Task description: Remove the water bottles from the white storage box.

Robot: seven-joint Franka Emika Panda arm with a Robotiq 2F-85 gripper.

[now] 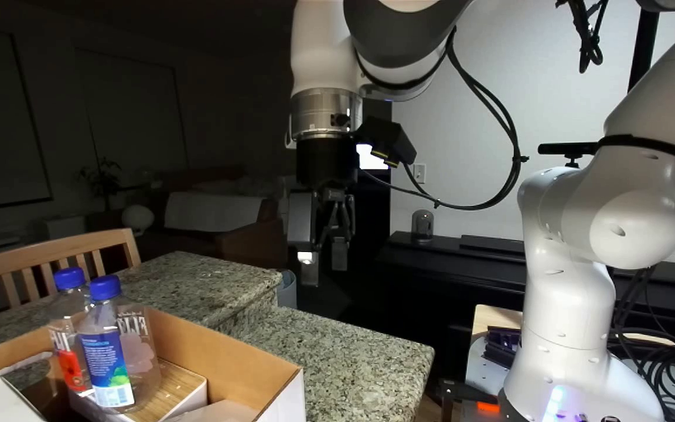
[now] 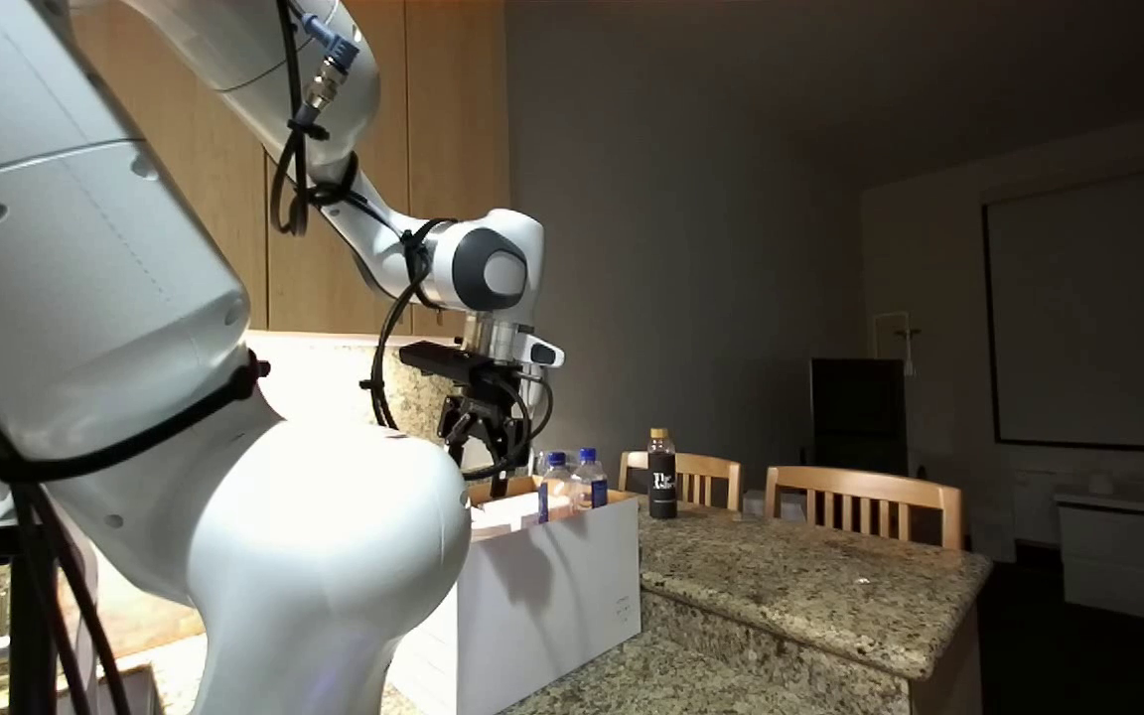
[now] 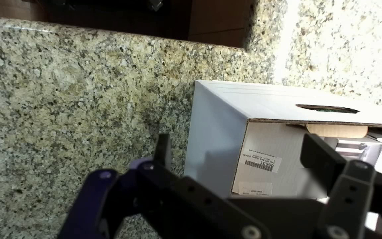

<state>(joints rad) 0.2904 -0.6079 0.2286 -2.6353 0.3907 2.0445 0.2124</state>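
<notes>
Two clear water bottles with blue caps stand upright in the white storage box (image 1: 285, 401). One has a red marking (image 1: 71, 366); the other has a blue label (image 1: 103, 360). Both caps rise above the rim, and the bottles also show in an exterior view (image 2: 555, 487) (image 2: 589, 484). The box (image 2: 552, 606) stands on the granite counter. My gripper (image 1: 324, 272) points down, open and empty, apart from the bottles. In the wrist view, the gripper (image 3: 236, 142) is over a corner of the box (image 3: 216, 146), one finger outside its wall and one over its inside. The bottles are out of the wrist view.
A box with a wood-coloured top (image 1: 179, 387) lies inside the storage box. A raised granite counter (image 2: 781, 566) adjoins, holding a dark bottle with a yellow cap (image 2: 662, 482). Wooden chairs (image 2: 865, 497) stand behind it. The lower counter's edge (image 3: 111, 33) shows in the wrist view.
</notes>
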